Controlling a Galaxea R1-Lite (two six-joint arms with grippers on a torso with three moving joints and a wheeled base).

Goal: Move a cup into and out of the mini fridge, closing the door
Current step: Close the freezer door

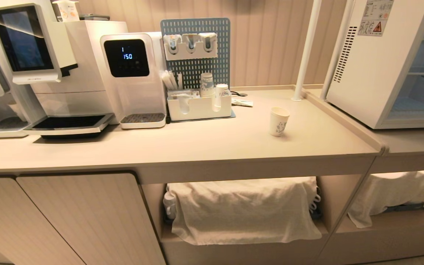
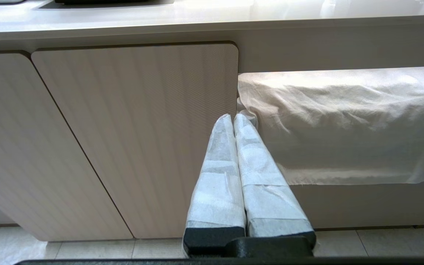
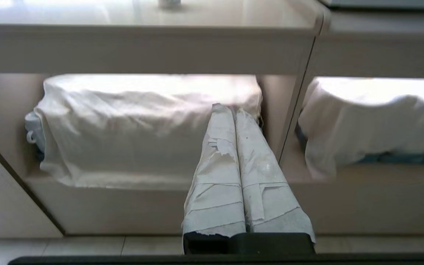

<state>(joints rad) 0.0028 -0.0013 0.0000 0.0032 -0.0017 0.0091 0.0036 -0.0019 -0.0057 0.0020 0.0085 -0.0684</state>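
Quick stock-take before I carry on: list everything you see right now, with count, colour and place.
cup: one, white with blue print, upright on the counter, standing alone
mini fridge: one, white, right end of the counter, shelves showing
counter: one, beige, across the view
coffee machine: one, white with dark screen, left
water dispenser: one, white with black display, beside the coffee machine
pegboard: one, blue-grey, behind the organiser
organiser: one, white, holds stacked cups
cloths: two, white, draped in the open shelves below
cabinet door: pale, lower left
left hand: shut, low before the cabinet
right hand: shut, low before the cloths
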